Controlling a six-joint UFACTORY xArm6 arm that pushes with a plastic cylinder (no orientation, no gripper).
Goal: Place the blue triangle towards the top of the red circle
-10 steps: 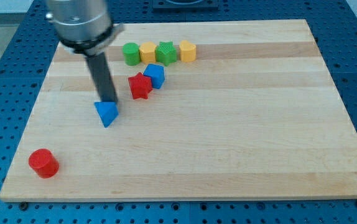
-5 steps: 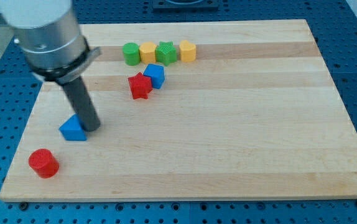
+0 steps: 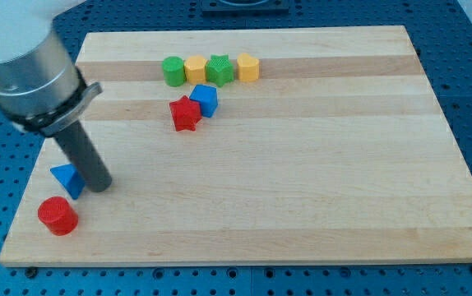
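The blue triangle (image 3: 67, 180) lies near the board's left edge, just above and slightly right of the red circle (image 3: 57, 215) at the bottom left. A small gap shows between them. My tip (image 3: 100, 186) rests on the board right against the blue triangle's right side, up and to the right of the red circle.
A row of green circle (image 3: 173, 71), yellow block (image 3: 196, 70), green star (image 3: 219, 70) and yellow block (image 3: 247, 67) sits near the top. A red star (image 3: 185, 113) and blue block (image 3: 205, 100) touch just below it. The wooden board (image 3: 302, 164) ends close to the left of the red circle.
My tip has pushed the blue triangle down and to the left, from the board's middle-left to just above the red circle. The other blocks have not moved.
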